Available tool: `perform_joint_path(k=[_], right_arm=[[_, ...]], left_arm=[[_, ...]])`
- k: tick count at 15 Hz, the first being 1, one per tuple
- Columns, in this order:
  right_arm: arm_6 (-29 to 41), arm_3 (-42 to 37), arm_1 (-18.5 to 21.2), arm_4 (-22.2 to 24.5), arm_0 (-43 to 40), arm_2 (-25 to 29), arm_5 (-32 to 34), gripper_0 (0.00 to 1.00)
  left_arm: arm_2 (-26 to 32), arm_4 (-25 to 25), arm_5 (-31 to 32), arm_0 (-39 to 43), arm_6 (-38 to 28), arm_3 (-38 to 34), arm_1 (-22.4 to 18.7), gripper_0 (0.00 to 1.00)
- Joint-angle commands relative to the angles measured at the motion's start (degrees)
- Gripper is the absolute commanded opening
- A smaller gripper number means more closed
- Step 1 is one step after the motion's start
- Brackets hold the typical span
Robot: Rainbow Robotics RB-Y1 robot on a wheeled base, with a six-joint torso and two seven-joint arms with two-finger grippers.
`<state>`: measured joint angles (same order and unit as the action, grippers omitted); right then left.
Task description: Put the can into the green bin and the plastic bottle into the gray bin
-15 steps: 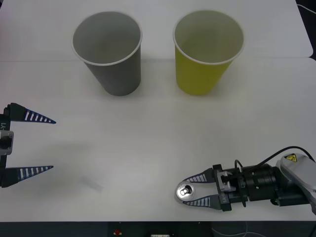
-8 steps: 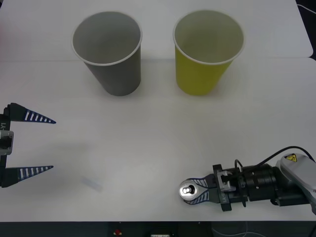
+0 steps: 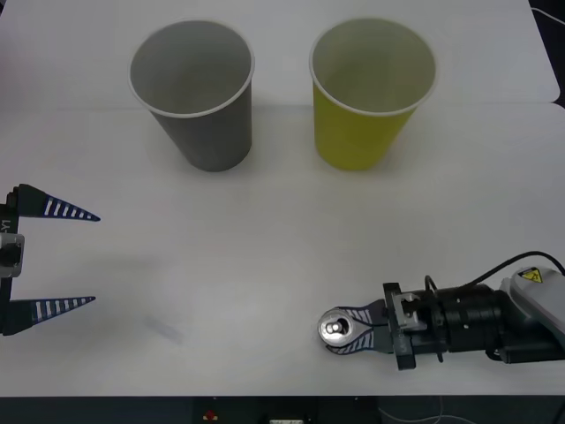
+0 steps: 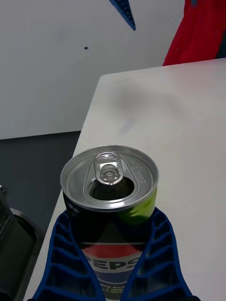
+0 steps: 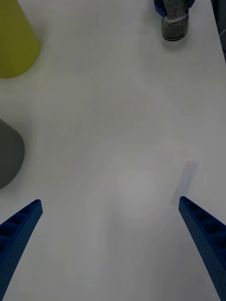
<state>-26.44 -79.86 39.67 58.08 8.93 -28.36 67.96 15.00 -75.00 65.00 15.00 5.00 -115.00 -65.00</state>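
The can [image 4: 109, 197] bears the word "PEPSI" in dark letters on a light band across its side, partly covered by the blue fingers [image 4: 155, 254] on either side. Smaller white print sits just below it, too cut off to read. A yellow warning sticker [image 3: 531, 275] on the right arm shows a symbol too small to make out.

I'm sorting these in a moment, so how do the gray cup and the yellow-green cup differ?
The gray bin is gray and stands on the robot's left; the green bin is yellow-green and stands on the right, nearer the can held by the right gripper. Both stand upright, similar in size, tapering, white-rimmed, with nothing visible inside.
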Motion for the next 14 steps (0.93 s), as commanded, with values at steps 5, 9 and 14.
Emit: perform_joint_path(k=[5, 9, 14], right_arm=[[15.1, -20.3, 11.8, -6.0, -4.8, -2.5, -19.6, 0.0], [28.6, -27.6, 17.7, -5.3, -5.8, -0.2, -27.4, 0.0], [52.6, -33.8, 26.1, 0.8, -5.8, 6.4, -31.9, 0.0]], left_arm=[[0.0, 0.0, 0.0, 0.0, 0.0, 0.0, 0.0, 1.0], [0.0, 0.0, 0.0, 0.0, 0.0, 0.0, 0.0, 1.0], [0.0, 0.0, 0.0, 0.0, 0.0, 0.0, 0.0, 1.0]])
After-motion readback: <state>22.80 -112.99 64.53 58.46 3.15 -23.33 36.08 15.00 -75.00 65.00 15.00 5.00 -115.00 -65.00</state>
